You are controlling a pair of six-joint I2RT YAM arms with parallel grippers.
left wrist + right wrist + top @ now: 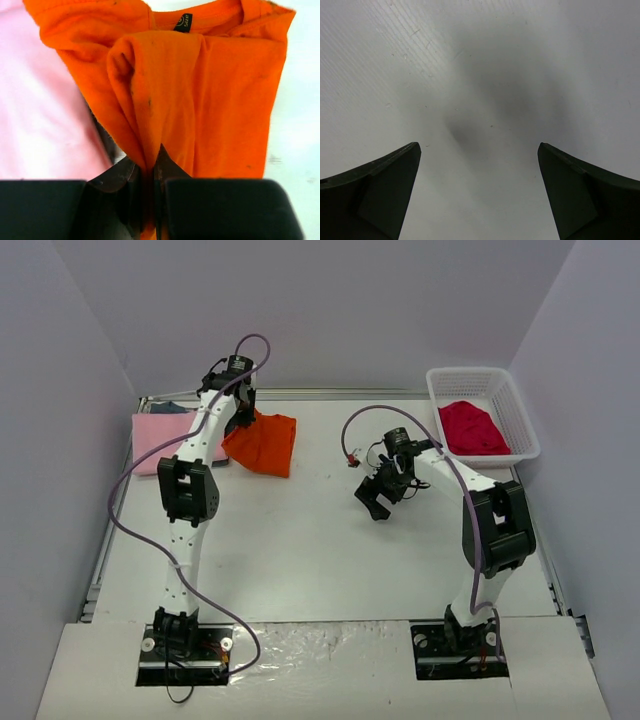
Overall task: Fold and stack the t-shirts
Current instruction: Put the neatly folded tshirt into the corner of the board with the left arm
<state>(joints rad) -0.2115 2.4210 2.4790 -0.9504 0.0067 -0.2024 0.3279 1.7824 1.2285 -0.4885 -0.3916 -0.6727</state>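
We see the orange t-shirt (268, 445) bunched at 11 o'clock on the tabletop (300, 550), just beside the flat pink t-shirt (160, 440). A red t-shirt (472, 427) lies in the basket (517, 410) at 2 o'clock. The left claw (150, 167) is clamped on an orange fold. The right claw (479, 150) gapes wide and holds nothing.

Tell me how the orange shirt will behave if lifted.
Probably floppy: the orange shirt bunches into soft folds where the left gripper pinches it. Likely to sag and unfold from that single pinch. It could drag over the pink shirt beside it.
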